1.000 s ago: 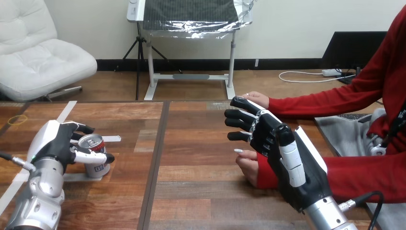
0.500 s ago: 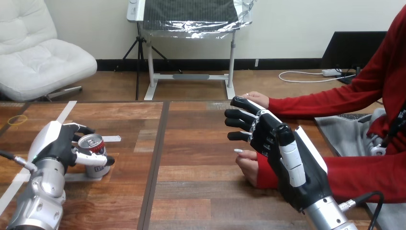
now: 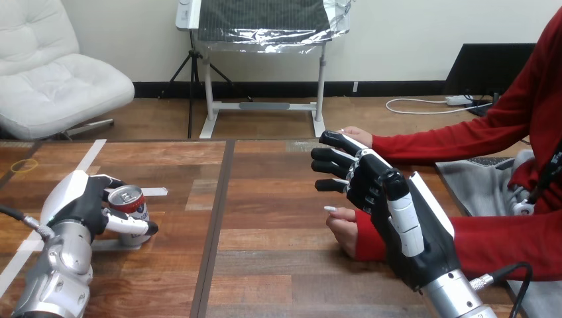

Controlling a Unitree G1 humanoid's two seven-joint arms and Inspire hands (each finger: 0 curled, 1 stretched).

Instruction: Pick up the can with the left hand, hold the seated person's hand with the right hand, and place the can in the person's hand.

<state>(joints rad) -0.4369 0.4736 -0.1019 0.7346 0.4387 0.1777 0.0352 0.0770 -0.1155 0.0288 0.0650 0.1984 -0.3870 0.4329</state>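
A red and white can (image 3: 128, 200) with a silver top stands on the wooden table (image 3: 265, 265) at the left. My left hand (image 3: 78, 200) is shut on it, its fingers round the far side and its thumb across the front. At the right my right hand (image 3: 397, 218) is raised and open, its fingers straight and pointing left. The person's near hand (image 3: 341, 228) rests on the table just left of that palm, partly hidden by it; I cannot tell whether they touch. The person's far hand (image 3: 354, 136) lies near the table's back edge.
White tape strips (image 3: 155, 192) lie on the table by the can. A yellow ring (image 3: 24, 165) sits at the far left. A dark seam (image 3: 215, 225) runs down the table's middle. A grey cloth (image 3: 474, 179) lies at the right edge.
My left hand has drawn tighter round the can, and has shifted slightly right and nearer to me. My right hand and the person's hands have stayed where they were.
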